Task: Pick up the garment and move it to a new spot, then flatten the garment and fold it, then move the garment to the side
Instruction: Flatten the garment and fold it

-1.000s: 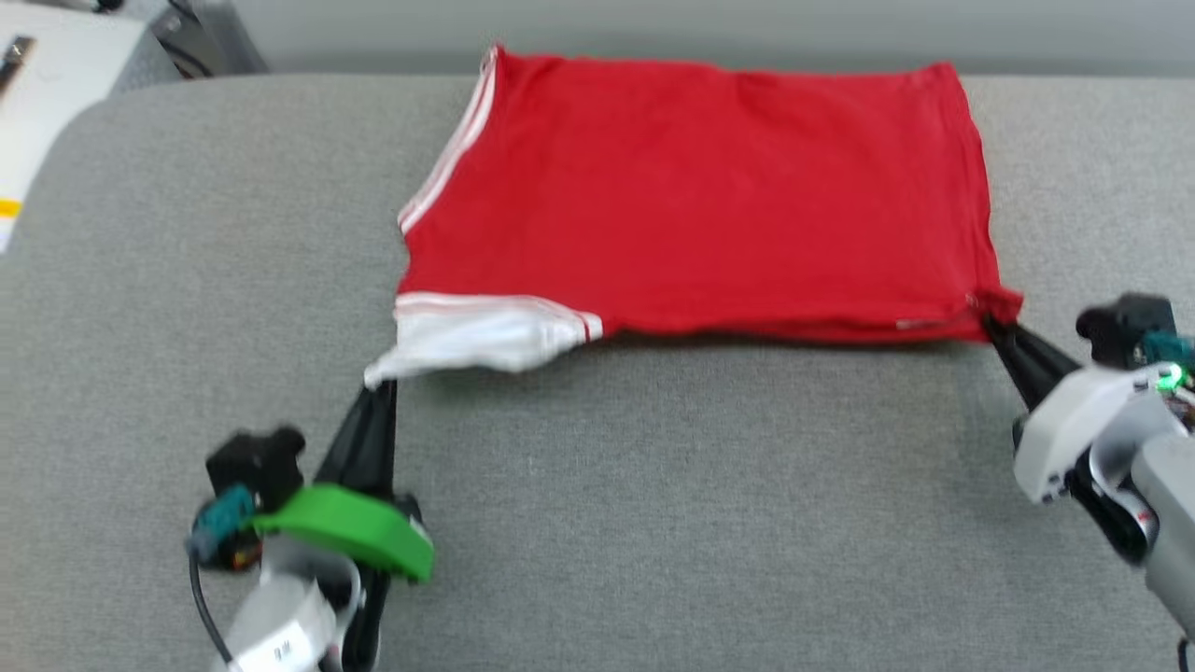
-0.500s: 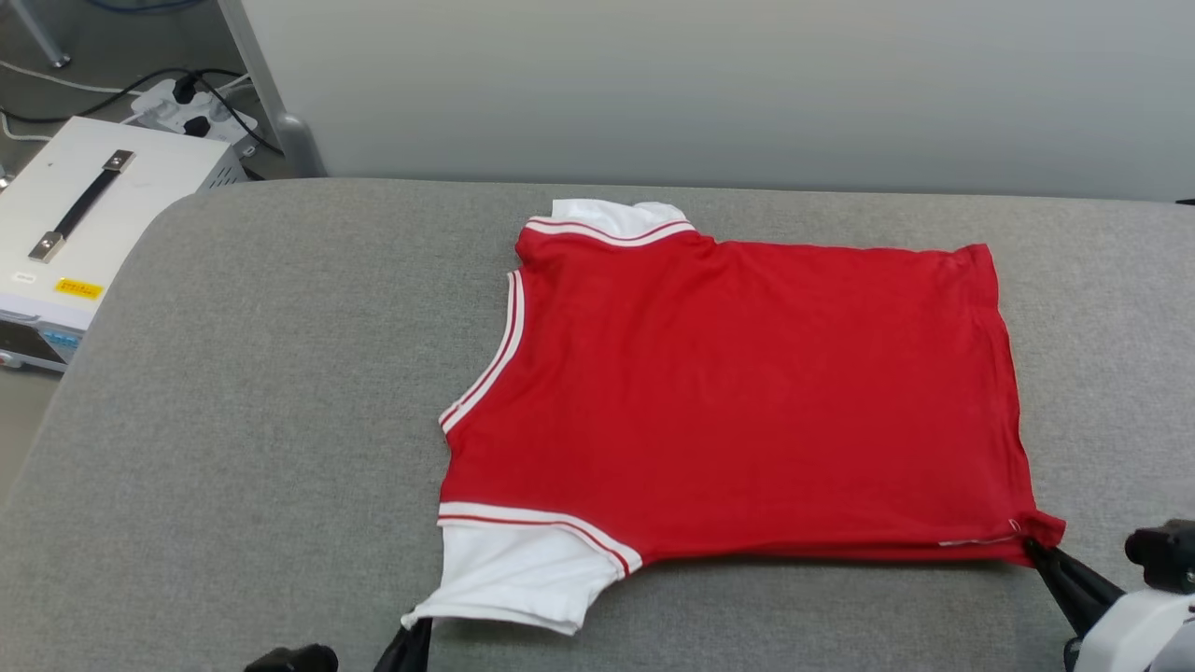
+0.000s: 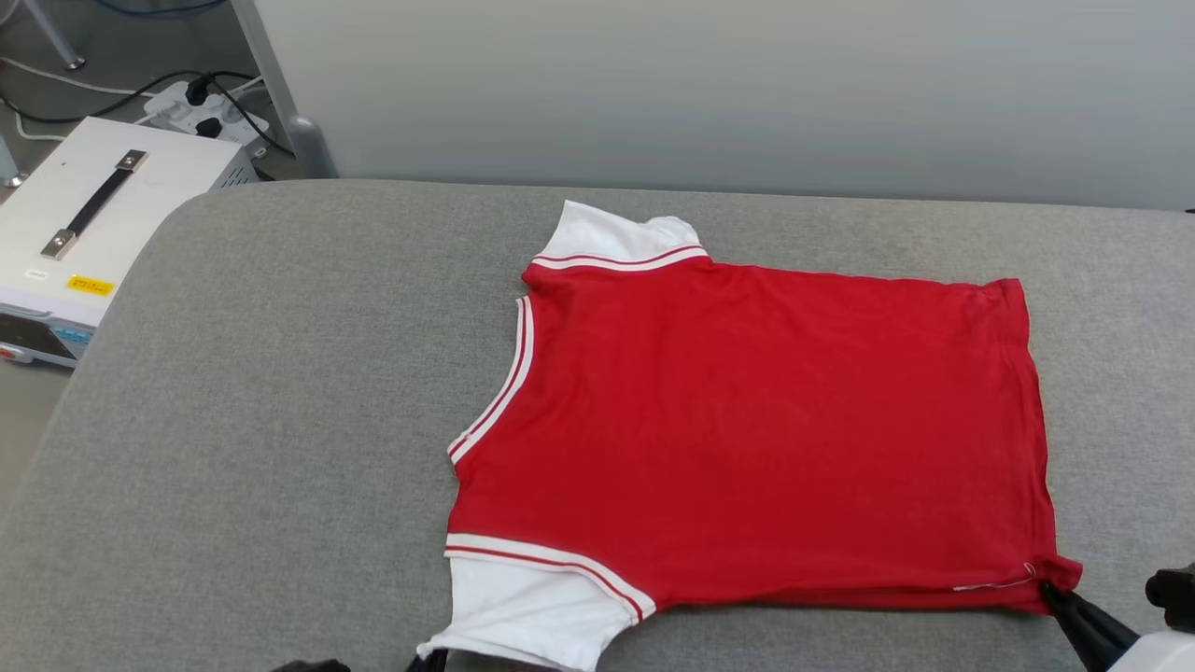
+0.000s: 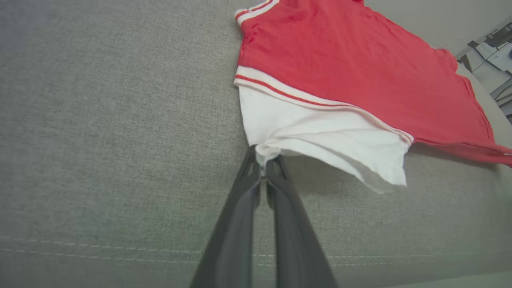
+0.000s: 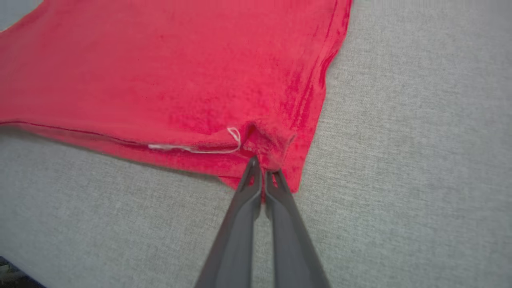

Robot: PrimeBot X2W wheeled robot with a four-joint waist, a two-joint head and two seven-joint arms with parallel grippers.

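Note:
The garment [image 3: 747,429] lies spread on the grey padded table [image 3: 280,420], plain red side up, so the lettering is hidden. One white sleeve [image 3: 532,616] is at its near left and another at the far edge. My left gripper [image 4: 264,164] is shut on the tip of the near white sleeve [image 4: 320,136], which lifts a little off the surface. My right gripper [image 5: 262,168] is shut on the near right hem corner of the red garment [image 5: 180,72]; its dark fingers [image 3: 1078,616] show at the lower right of the head view.
A white box with a black handle [image 3: 93,215] stands off the table's left end, with a power strip and cables [image 3: 201,107] on the floor behind it. A pale wall [image 3: 709,84] runs behind the table. Bare grey surface lies left of the garment.
The head camera has tilted up, so the garment sits lower in the picture and both arms have dropped out at the bottom edge. Both grippers still hold the same corners; the far sleeve now shows.

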